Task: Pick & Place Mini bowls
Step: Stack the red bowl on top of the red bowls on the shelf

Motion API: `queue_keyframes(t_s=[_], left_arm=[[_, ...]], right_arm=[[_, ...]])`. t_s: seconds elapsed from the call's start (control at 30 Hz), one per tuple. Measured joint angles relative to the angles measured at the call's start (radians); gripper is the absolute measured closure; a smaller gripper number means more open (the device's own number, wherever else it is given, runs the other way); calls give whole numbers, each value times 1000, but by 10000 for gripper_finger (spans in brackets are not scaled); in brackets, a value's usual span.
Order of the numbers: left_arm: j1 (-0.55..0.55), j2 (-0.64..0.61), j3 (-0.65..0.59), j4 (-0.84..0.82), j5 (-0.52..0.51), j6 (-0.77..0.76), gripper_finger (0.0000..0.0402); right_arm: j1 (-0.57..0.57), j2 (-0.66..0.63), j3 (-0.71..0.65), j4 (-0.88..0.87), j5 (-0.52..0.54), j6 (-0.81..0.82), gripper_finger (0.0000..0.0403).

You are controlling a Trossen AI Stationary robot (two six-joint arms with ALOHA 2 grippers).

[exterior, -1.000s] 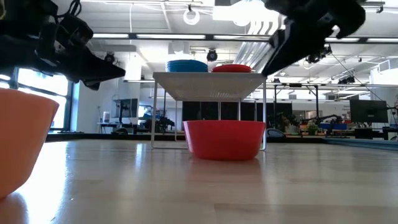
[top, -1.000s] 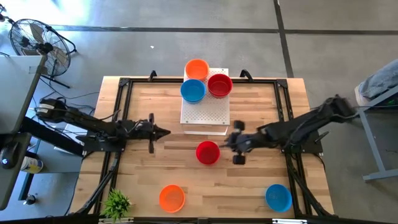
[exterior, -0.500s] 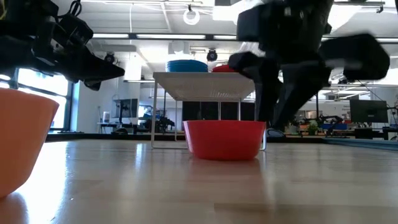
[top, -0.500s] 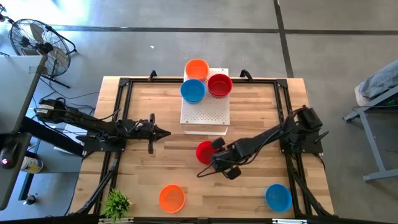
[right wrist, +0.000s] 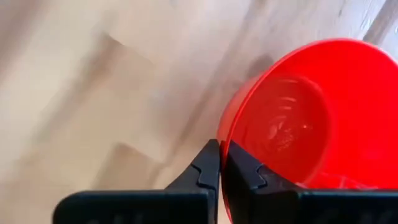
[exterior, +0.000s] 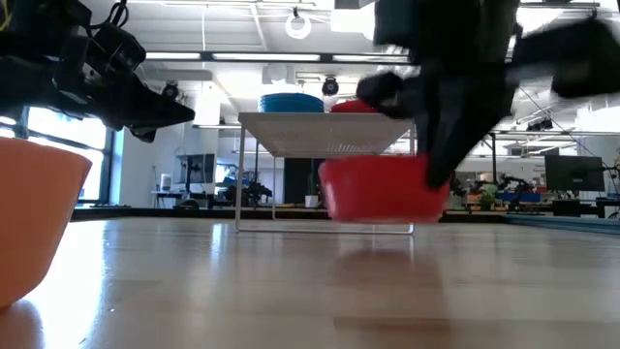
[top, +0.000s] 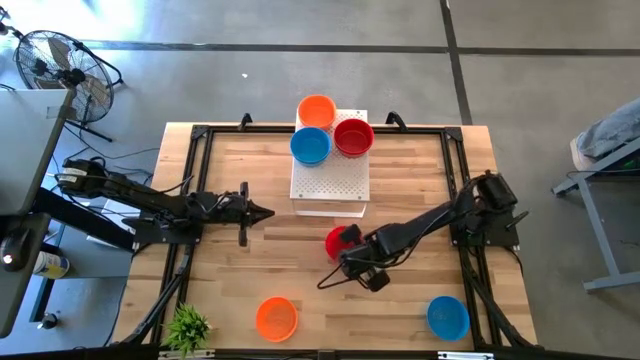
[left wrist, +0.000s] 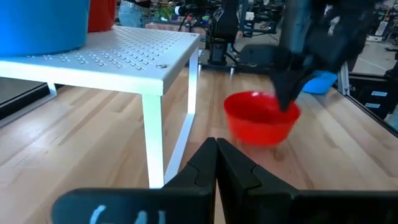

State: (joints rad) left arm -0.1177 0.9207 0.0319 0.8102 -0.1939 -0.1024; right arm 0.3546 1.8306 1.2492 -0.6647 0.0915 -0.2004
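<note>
From my remote station: the wooden table (top: 400, 190) carries a white perforated stand (top: 330, 185) bearing three mini bowls (top: 333, 127). Just in front of it, my right gripper (top: 347, 251), arm stretched low across the table, has its fingers clenched on the rim of a red mini bowl (exterior: 380, 187), raised clear of the tabletop. The left gripper (top: 268, 212) hovers closed, well apart. No legible writing.
</note>
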Motion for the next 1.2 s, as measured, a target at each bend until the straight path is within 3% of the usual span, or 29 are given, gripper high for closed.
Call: queue_keyframes(t_s=[0.17, 0.37, 0.53, 0.67, 0.9, 1.2], left_arm=[[0, 0, 0, 2, -7, 0, 401], [0, 0, 0, 2, -11, 0, 401], [0, 0, 0, 2, -10, -1, 401], [0, 0, 0, 3, -10, -8, 401], [0, 0, 0, 2, -10, -8, 401], [0, 0, 0, 2, -21, -8, 401]], right_arm=[[-12, -91, 94, -79, -117, 74, 400], [-76, -172, 330, -306, -11, 139, 400], [-232, -158, 617, -518, 88, 189, 401], [-413, -112, 776, -653, 70, 152, 401], [-618, -24, 840, -705, 11, -30, 401], [-697, 70, 840, -734, 7, -107, 401]])
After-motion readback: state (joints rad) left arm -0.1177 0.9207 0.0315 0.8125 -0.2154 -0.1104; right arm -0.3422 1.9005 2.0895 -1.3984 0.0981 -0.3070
